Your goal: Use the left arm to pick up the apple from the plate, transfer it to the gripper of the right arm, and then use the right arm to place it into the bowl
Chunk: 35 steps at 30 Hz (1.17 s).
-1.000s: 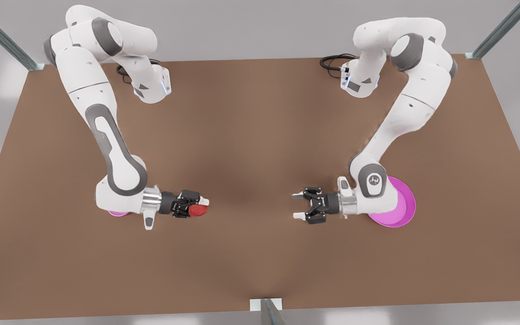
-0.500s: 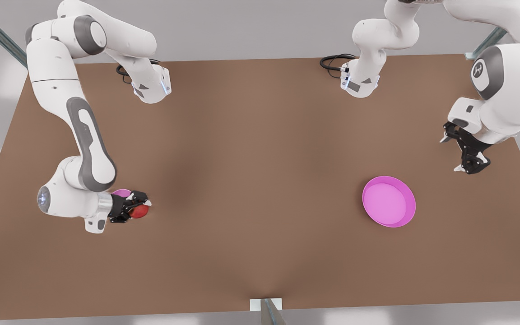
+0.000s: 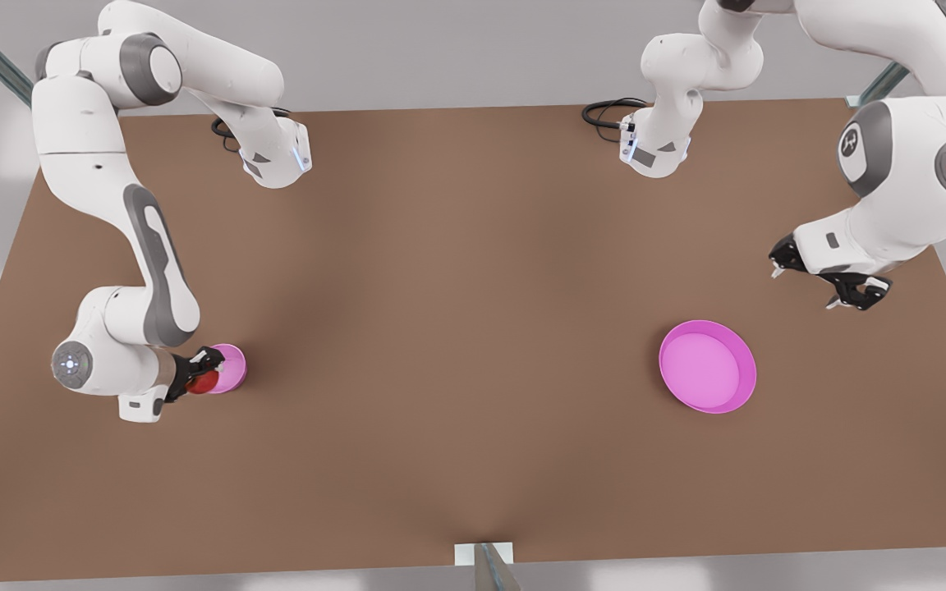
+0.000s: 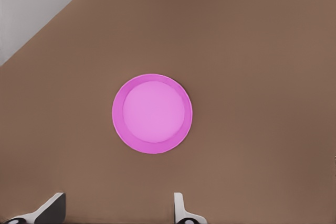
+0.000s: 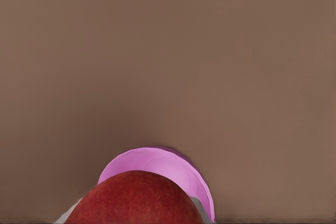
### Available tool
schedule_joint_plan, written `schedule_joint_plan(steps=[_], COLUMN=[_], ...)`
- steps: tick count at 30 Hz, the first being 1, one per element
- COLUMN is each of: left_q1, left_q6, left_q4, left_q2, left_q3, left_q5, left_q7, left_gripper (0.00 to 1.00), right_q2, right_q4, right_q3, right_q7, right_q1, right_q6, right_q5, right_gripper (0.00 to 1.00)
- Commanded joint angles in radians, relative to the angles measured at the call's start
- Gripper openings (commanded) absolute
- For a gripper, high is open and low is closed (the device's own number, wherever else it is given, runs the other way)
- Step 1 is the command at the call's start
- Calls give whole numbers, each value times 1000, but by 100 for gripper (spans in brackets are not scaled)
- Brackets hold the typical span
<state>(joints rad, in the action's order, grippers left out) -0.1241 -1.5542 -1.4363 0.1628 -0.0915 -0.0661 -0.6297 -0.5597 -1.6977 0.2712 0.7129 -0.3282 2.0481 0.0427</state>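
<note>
The red apple (image 3: 203,383) is held in my right gripper (image 3: 198,376), which is shut on it at the front view's left, over the near-left edge of the small pink bowl (image 3: 232,366). In the right wrist view the apple (image 5: 134,199) hangs right above the bowl (image 5: 163,162). The wide pink plate (image 3: 707,367) lies bare at the front view's right. My left gripper (image 3: 810,285) hovers open beyond and to the right of it, high above the table. In the left wrist view the plate (image 4: 118,114) lies ahead of the spread fingertips (image 4: 180,209).
Brown table (image 3: 456,312) spreads between the bowl and the plate. The arm bases (image 3: 276,160) stand at the back edge with a black cable (image 3: 604,111). A metal post (image 3: 485,566) sits at the front edge.
The right gripper carried the apple leftward from the table's middle to over the bowl. The left gripper drew back and up to the far right, uncovering the plate.
</note>
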Motion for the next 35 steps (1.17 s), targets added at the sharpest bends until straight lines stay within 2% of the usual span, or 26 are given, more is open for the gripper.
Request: schedule_joint_plan(steps=[1, 9, 10, 11, 12, 17, 18, 19, 22, 23, 24, 25, 26, 27, 28, 31, 32, 34, 35], left_q1=[0, 0, 0, 1, 1, 1, 1, 1, 0, 0, 0, 0, 0, 0, 0, -2, -2, -2, -2], left_q6=[2, -1, -1, -1, -1, -1, -1, -1, -3, -3, -4, -4, -4, -4, -4, -7, -7, -6, -7], left_q4=[0, 0, 0, 0, 0, 0, 0, 4, 7, 8, 8, 20, 36, 40, 66, 83, 83, 83, 83], left_q2=[1, 14, 17, 17, 17, 17, 17, 17, 18, 20, 20, 29, 40, 44, 64, 78, 78, 78, 78], left_q3=[-1, -1, -1, -1, -1, -1, -1, 1, 1, 1, 1, -1, -1, 1, 1, 1, 1, 1, 1], left_q5=[0, 0, 0, 0, 0, 0, 0, 0, 19, 25, 25, 23, 23, 23, 23, 23, 23, 23, 23], left_q7=[551, 550, 550, 550, 550, 550, 550, 550, 548, 550, 550, 551, 551, 550, 551, 551, 550, 548, 548], left_gripper=[100, 100, 100, 100, 100, 100, 100, 100, 100, 100, 100, 100, 100, 100, 100, 100, 100, 100, 100], right_q2=[1, -3, -8, -9, -9, 13, 73, 109, 176, 187, 259, 335, 447, 468, 461, 440, 373, 331, 333], right_q4=[-20, -94, -99, -99, -99, -88, -41, 85, 349, 372, 372, 319, 178, 122, 163, 191, 265, 331, 332], right_q3=[2, 10, 10, 10, 10, 13, 17, 17, 62, 88, 92, 57, -38, -247, -294, -291, -300, -428, -428], right_q7=[-41, -39, -36, -38, -38, -38, -44, -56, -389, -478, -599, -677, -719, -695, -656, -706, -704, -730, -754], right_q1=[-5, -34, -38, -42, -40, -42, -20, 18, 158, 175, 181, 227, 303, 438, 442, 402, 402, 515, 520], right_q6=[21, 30, 30, 37, 38, 30, 6, -83, -247, -276, -356, -371, -353, -336, -356, -387, -413, -480, -517], right_q5=[37, 37, 37, 36, 37, 37, 37, 39, 131, 125, 117, 108, 94, 21, -35, -41, -40, -69, -72], right_gripper=[63, 65, 73, 97, 100, 100, 100, 100, 100, 100, 100, 100, 100, 100, 100, 100, 100, 100, 100])
